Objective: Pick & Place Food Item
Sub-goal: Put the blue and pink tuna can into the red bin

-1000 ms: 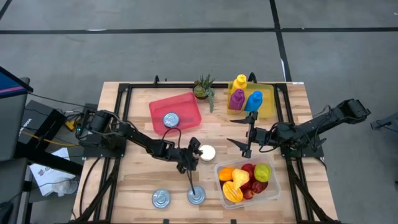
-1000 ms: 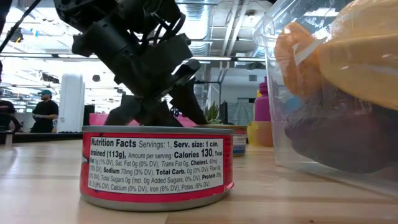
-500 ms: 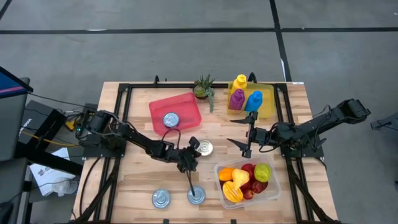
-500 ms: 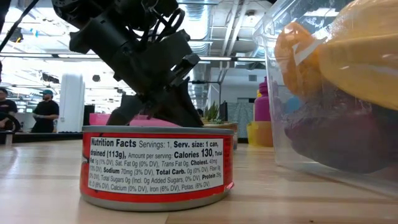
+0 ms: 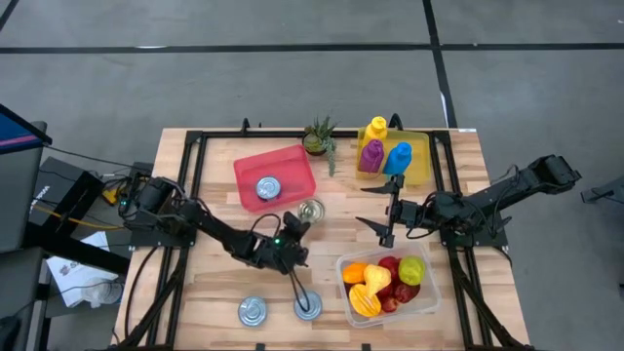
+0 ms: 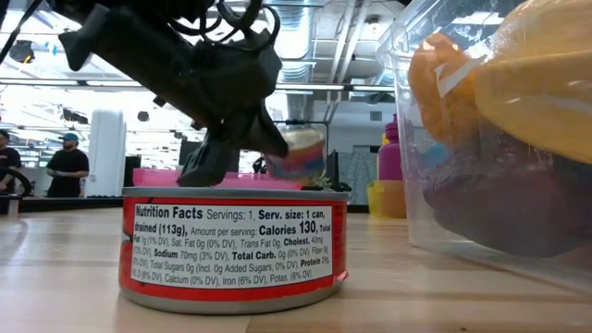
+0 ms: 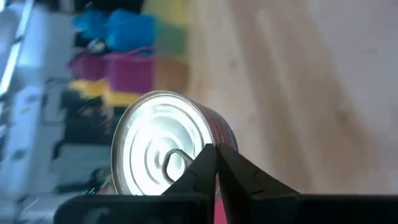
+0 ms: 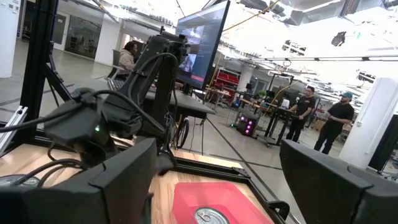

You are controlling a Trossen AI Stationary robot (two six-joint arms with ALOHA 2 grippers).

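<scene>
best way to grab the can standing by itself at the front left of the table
Grip the front-left can across its round side wall, coming straight down from above. It stands upright on the table, flat lid up, so fingers can straddle it. The neighbouring can stands apart, leaving room on both sides. The left gripper is shut on another can.

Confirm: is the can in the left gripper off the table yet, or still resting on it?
Off the table. The low view shows the can in the air, tilted, pinched by the shut left gripper, above the near can.
</scene>
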